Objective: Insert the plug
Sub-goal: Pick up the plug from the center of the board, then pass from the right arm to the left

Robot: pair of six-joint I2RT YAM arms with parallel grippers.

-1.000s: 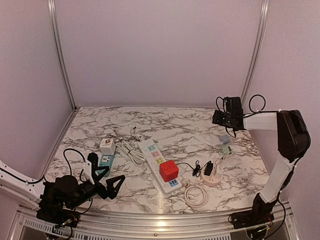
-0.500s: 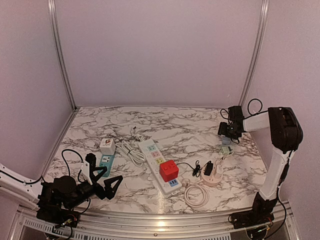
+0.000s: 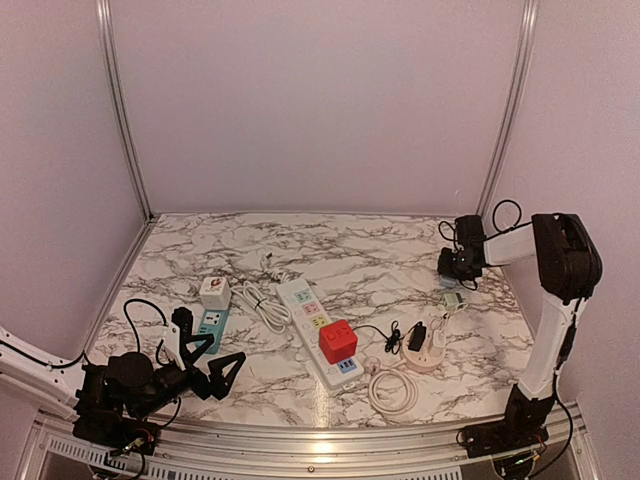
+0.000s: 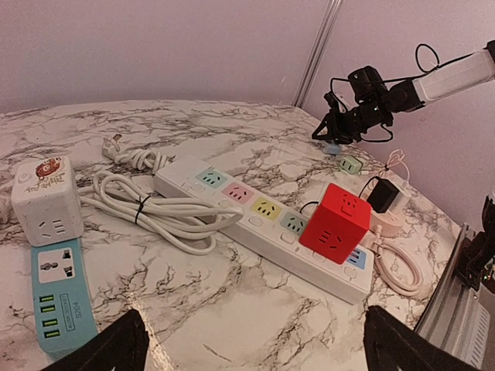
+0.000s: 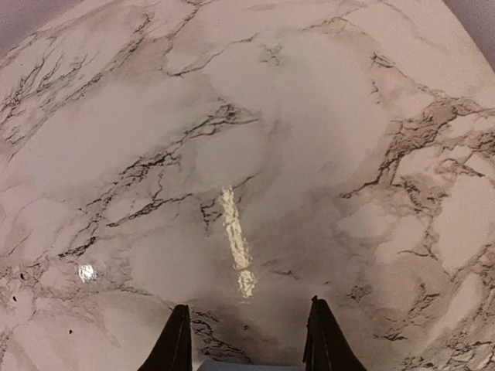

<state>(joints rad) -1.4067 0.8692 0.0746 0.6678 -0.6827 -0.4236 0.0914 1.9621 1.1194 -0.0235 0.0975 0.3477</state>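
1. Right gripper [image 5: 247, 340]: its fingertips flank a pale blue plug [image 4: 332, 148], low over the marble table [image 3: 380, 260]; whether they pinch it I cannot tell.
2. Plug and green adapter [image 3: 452, 298] lie well right of the white power strip [image 3: 300, 297].
3. Left gripper [image 3: 215, 357] is spread wide, left of the strip's near end.
4. Red cube [image 3: 338, 340] sits on the strip.

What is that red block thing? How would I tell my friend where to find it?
Look at the marble table and find the long white power strip lying slantwise in its middle. The red cube sits on top of the strip, near the end closest to the robot arms. It is the only bright red thing there; the other cube, over to the left, is white.
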